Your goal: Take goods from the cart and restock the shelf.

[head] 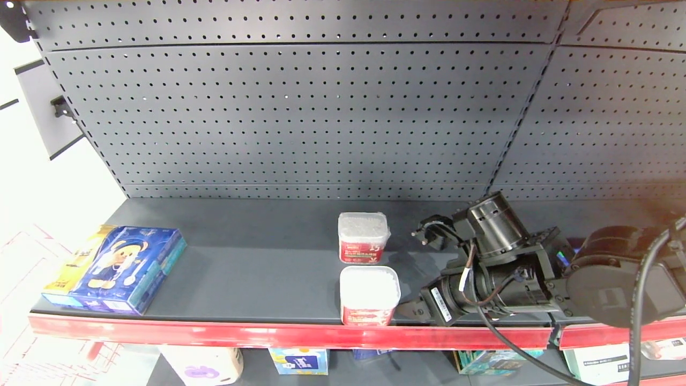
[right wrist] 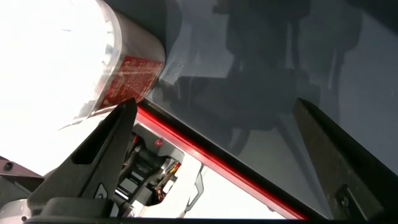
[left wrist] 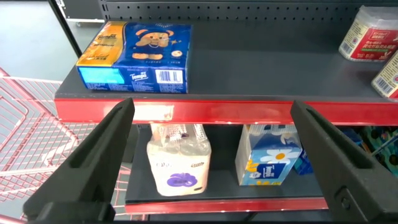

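Where the front tub (head: 370,294) stands, right pincer (right wrist: 211,106) gapes just beside.

- The front tub (right wrist: 74,56) glares white in the right wrist view and runs off the edge; its label is too blurred to read.
- The rear tub (left wrist: 371,34) is cut by the left wrist view's border.
- The red shelf lip (head: 214,333) hides the tops of the tissue pack (head: 201,365) and blue carton (head: 298,361).
- The cart (left wrist: 37,134) runs out of frame.
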Available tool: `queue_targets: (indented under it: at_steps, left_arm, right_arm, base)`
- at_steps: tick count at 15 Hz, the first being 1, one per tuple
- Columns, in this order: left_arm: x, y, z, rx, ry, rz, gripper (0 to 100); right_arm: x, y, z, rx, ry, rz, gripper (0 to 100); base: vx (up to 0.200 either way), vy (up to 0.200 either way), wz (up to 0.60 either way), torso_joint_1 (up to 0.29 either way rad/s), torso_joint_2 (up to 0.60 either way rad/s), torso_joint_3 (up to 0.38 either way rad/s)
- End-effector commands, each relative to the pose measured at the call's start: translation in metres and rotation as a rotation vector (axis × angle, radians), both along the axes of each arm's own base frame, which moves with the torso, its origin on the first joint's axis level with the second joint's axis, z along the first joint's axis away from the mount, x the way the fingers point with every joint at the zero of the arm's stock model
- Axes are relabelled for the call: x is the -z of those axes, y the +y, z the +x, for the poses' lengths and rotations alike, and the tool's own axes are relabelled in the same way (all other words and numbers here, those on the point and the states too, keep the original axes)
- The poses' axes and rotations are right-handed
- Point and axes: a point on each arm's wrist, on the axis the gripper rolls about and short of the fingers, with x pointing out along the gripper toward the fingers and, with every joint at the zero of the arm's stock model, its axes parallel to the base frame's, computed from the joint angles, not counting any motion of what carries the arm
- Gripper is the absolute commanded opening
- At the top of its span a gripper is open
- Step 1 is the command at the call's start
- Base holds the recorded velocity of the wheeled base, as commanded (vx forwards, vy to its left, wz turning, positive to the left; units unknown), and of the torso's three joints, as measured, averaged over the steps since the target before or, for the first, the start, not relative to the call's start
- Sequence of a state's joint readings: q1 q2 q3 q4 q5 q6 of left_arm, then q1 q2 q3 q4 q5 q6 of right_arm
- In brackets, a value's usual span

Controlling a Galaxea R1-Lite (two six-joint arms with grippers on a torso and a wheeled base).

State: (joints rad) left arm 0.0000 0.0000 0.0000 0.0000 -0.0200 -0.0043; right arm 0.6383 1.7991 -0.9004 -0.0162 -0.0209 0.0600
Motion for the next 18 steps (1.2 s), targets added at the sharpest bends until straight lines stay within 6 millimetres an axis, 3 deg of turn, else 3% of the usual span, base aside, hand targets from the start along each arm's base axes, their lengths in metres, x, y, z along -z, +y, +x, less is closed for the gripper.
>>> queue_targets:
  at_steps: [1,18]
  left_arm:
    - [0.0,0.0,0.0,0.0,0.0,0.0,100]
    - [0.0,0.0001,0.0,-0.003,0.0,0.0,100]
  right_arm:
    - [-0.0001,-0.0003,-0.0003,0.0,-0.001,0.0,100]
    - [0.0046,0.0015,0.0013,-0.002,0.012,-0.008,100]
  base:
    - [0.0,0.0,0.0,0.0,0.0,0.0]
    - [0.0,0.0,0.0,0.0,0.0,0.0]
